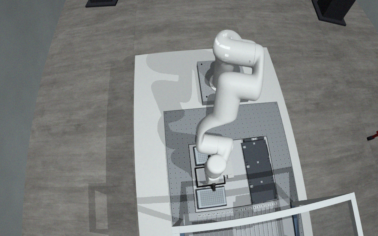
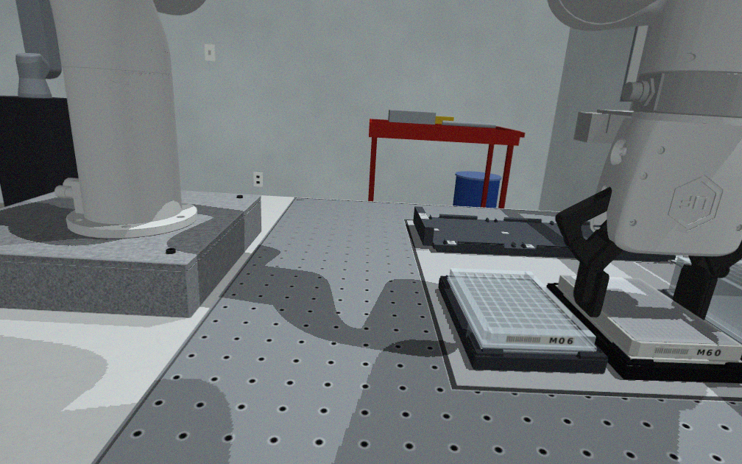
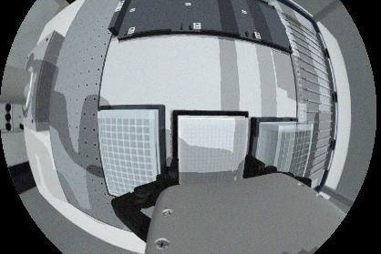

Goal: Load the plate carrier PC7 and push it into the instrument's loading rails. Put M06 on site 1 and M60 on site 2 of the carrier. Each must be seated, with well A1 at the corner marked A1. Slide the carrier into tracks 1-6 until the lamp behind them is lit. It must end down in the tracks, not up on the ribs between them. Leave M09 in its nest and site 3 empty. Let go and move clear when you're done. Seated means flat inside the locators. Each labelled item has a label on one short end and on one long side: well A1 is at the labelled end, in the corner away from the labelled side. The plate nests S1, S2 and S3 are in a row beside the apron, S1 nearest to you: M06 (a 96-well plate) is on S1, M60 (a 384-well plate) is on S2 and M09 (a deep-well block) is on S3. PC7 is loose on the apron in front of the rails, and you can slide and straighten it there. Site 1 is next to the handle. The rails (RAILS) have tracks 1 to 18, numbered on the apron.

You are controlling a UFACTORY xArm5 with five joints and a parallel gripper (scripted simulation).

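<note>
My gripper (image 2: 642,308) (image 3: 212,167) is shut on M60, one finger on each long side. M60 (image 1: 200,176) (image 2: 673,340) (image 3: 210,132) is pale and lies level at nest S2; any small lift cannot be told. M06 (image 1: 201,155) (image 2: 523,306) (image 3: 128,146), a clear plate, lies in the nest nearest the robot base. M09 (image 1: 210,197) (image 3: 284,146) is in the nest nearest the rails. PC7 (image 1: 259,168) (image 2: 489,232) (image 3: 210,14), dark, lies on the apron with all sites empty, its handle (image 3: 120,13) toward the base, its far end before the low-numbered tracks.
The rails (image 3: 314,77) lie beyond the apron's numbered edge. A white frame (image 1: 263,212) stands over them. M06 and M09 stand close on either side of the fingers. The bare apron (image 3: 169,73) lies between the nests and PC7. The lamp cannot be made out.
</note>
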